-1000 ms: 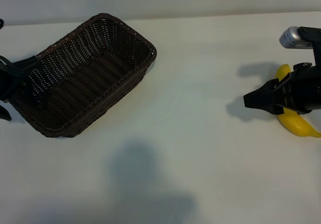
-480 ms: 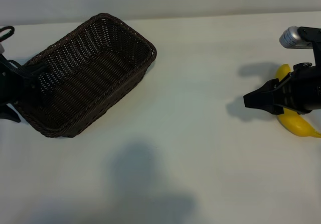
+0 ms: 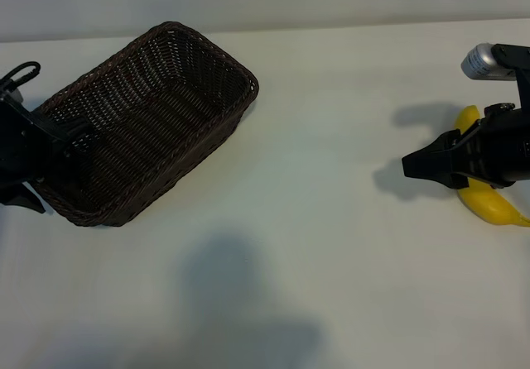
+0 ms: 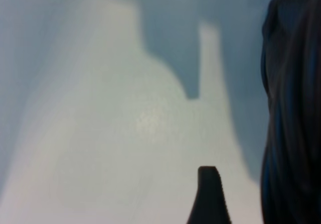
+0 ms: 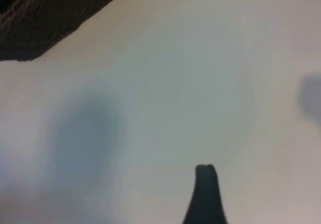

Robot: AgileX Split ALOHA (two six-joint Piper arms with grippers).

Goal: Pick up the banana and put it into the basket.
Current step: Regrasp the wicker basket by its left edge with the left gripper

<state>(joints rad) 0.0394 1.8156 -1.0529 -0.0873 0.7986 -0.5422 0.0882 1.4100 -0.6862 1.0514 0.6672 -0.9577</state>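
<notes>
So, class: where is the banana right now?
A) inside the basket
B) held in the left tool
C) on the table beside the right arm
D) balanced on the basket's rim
C: the banana lies on the table, partly behind the right arm, far from the basket.

Left gripper (image 3: 25,183) and right gripper (image 3: 411,167), jaws open.

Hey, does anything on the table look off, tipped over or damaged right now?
Nothing stands out. The basket sits upright and empty at an angle; the banana lies whole on the table, partly behind the right tool.
</notes>
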